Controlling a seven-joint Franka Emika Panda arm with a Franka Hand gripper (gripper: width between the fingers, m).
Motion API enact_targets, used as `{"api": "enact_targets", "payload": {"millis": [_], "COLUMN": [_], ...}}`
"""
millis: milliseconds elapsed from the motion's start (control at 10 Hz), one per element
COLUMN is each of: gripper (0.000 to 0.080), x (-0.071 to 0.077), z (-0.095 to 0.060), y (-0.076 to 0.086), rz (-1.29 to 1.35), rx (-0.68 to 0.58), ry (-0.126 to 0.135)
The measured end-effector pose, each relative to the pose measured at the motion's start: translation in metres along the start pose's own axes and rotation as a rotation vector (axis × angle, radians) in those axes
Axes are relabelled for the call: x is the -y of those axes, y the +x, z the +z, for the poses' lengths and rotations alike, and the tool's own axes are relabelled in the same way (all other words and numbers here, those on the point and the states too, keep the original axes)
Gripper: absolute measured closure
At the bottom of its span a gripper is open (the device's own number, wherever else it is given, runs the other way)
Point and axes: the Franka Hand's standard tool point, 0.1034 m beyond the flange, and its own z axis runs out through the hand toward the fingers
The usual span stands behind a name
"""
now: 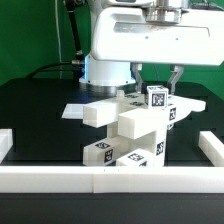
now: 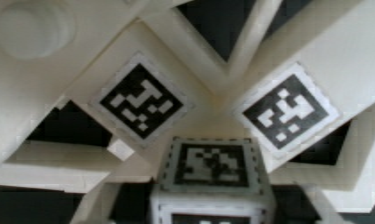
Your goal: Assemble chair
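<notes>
Chunky matte-white chair [image 1: 130,130], tagged blocks stacked crookedly mid-table, just behind the white border rail [image 1: 110,180]. Gripper [image 1: 158,88] clamped tight on the chair's topmost tagged block. Black table [image 1: 40,110] all round, robot arm [image 1: 140,40] looming overhead.

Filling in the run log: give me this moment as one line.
gripper: shut on small tagged block | chair parts: stacked by rail | table: black

A black table [image 1: 35,110] carries everything; a long low white border rail [image 1: 60,180] runs along its near edge, with 2 short arms turning back at either end; the white chair pieces [image 1: 125,135], tagged in black and white, stand clustered mid-table behind the rail; a flat white slab [image 1: 78,110] lies beside them.
</notes>
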Motion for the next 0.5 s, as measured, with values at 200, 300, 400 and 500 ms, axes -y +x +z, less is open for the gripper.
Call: {"api": "enact_targets", "payload": {"millis": [200, 300, 400, 500], "gripper": [0.0517, 0.0517, 0.0517, 0.0517], "x": [0.0003, 0.0002, 0.0008, 0.0004], "z": [0.0000, -0.0001, -0.0002, -0.0002], "y": [0.0000, 0.0001, 0.0001, 0.0003], "rz": [0.153, 0.218, 0.328, 0.409], "rx": [0.000, -0.001, -0.001, -0.001], "ry": [0.000, 0.000, 0.000, 0.000]}}
